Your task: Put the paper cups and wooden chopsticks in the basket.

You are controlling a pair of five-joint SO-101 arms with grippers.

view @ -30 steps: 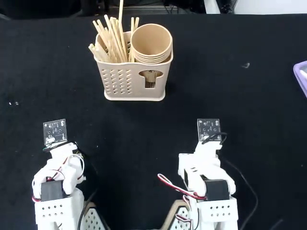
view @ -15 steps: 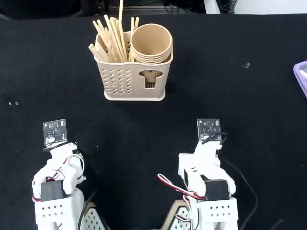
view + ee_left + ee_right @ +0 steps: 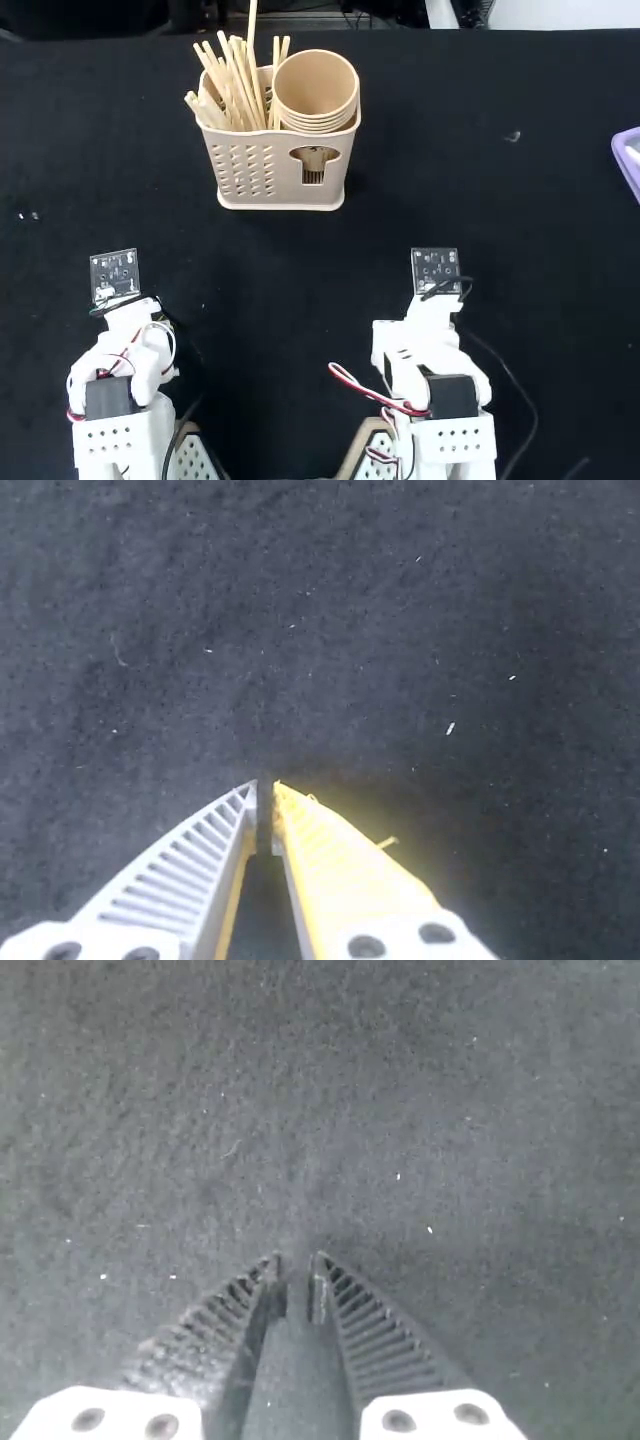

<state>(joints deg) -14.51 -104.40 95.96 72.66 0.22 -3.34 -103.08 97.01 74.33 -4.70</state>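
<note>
At the near edge of the black surface (image 3: 520, 300) both arms sit folded back, with the left hand (image 3: 264, 798) and right hand (image 3: 297, 1282) closed on nothing. Toward the far edge stands the beige perforated basket (image 3: 262, 170), which holds stacked paper cups (image 3: 316, 92) beside upright wooden chopsticks (image 3: 232, 85).
</note>
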